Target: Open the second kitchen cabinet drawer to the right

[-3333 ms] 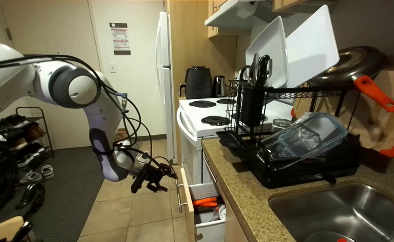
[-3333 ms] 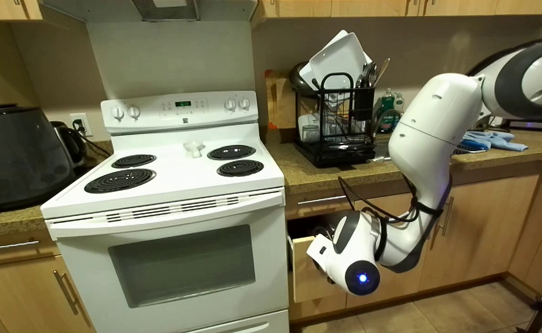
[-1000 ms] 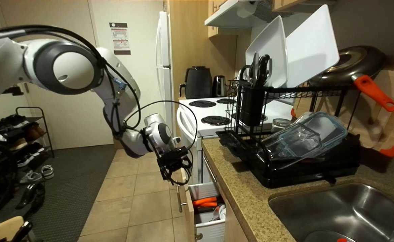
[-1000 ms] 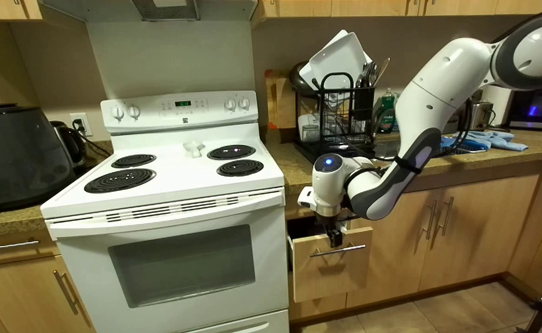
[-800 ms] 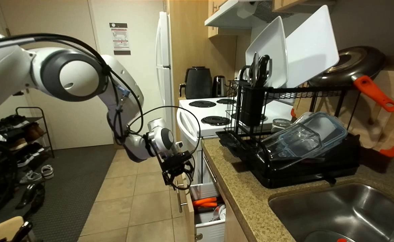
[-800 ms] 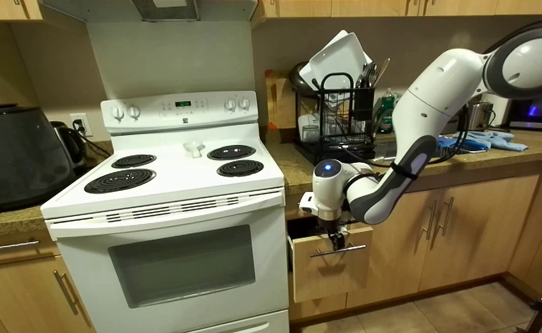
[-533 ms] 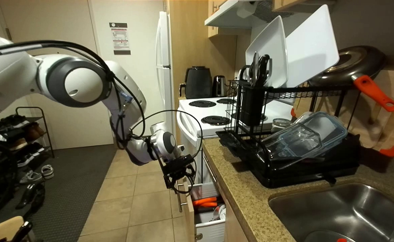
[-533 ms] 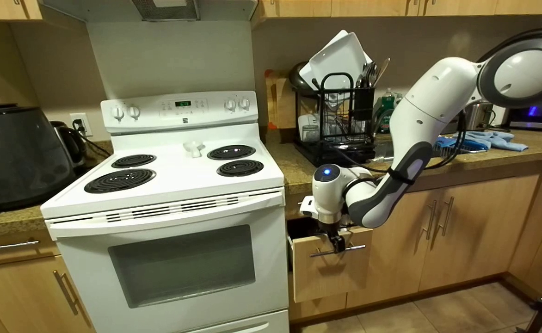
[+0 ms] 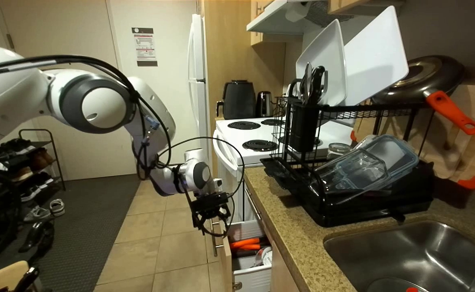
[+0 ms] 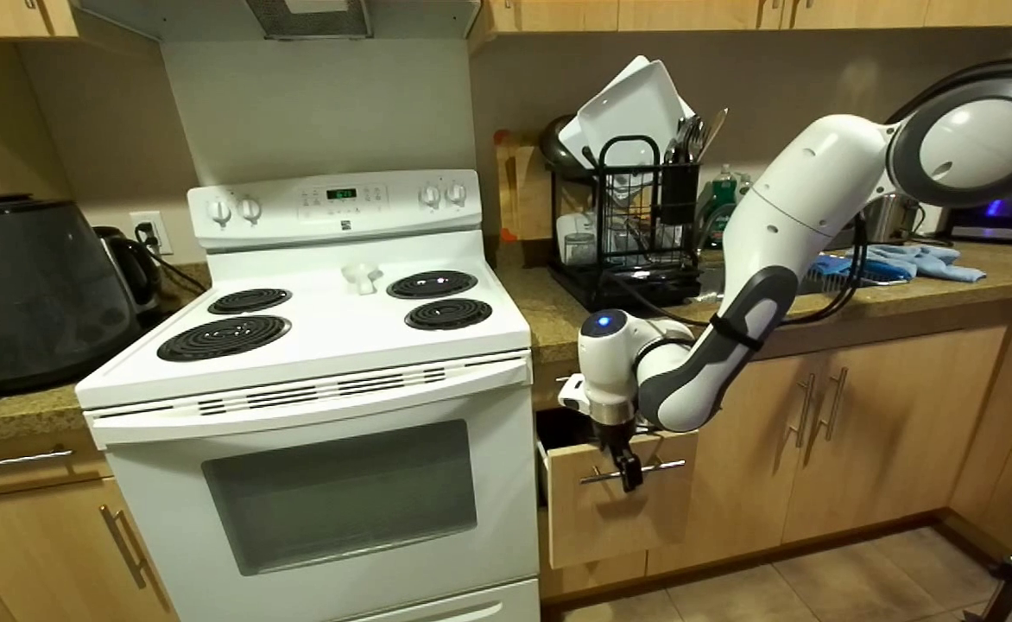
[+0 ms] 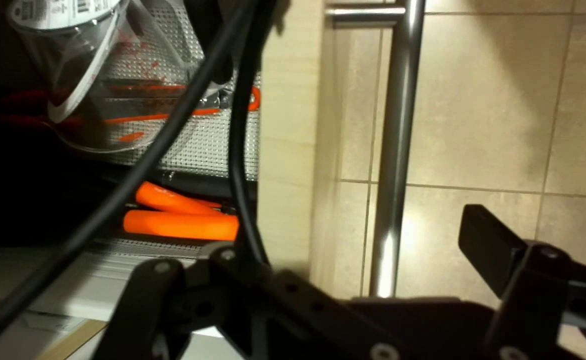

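Note:
The drawer point(image 9: 226, 263) of the kitchen cabinet point(image 10: 730, 484) stands partly out; its pale front point(image 10: 592, 527) shows beside the white stove. Orange-handled items point(image 11: 180, 223) and a clear plastic tub point(image 11: 98, 75) lie inside. Its metal bar handle point(image 11: 398, 150) runs along the front. My gripper point(image 10: 631, 479) points down at the drawer front and handle, and also shows in an exterior view point(image 9: 211, 227). In the wrist view the gripper point(image 11: 388, 260) is open, with one finger on the handle's outer side, apart from it. The other fingertip is hidden, so I cannot tell whether it touches.
The stone countertop point(image 9: 278, 227) edge is beside the arm, with a black dish rack point(image 9: 302, 178) on it. The white stove point(image 10: 325, 466) stands next to the drawer. A loose black cable point(image 11: 138, 170) loops near the gripper and over the drawer. A closed drawer handle point(image 9: 253, 205) is above.
Since 3.3 s ago my gripper has turned downward and moved from outside the drawer to over its front edge. In the last half second gripper and drawer have shifted slightly outward from the cabinet.

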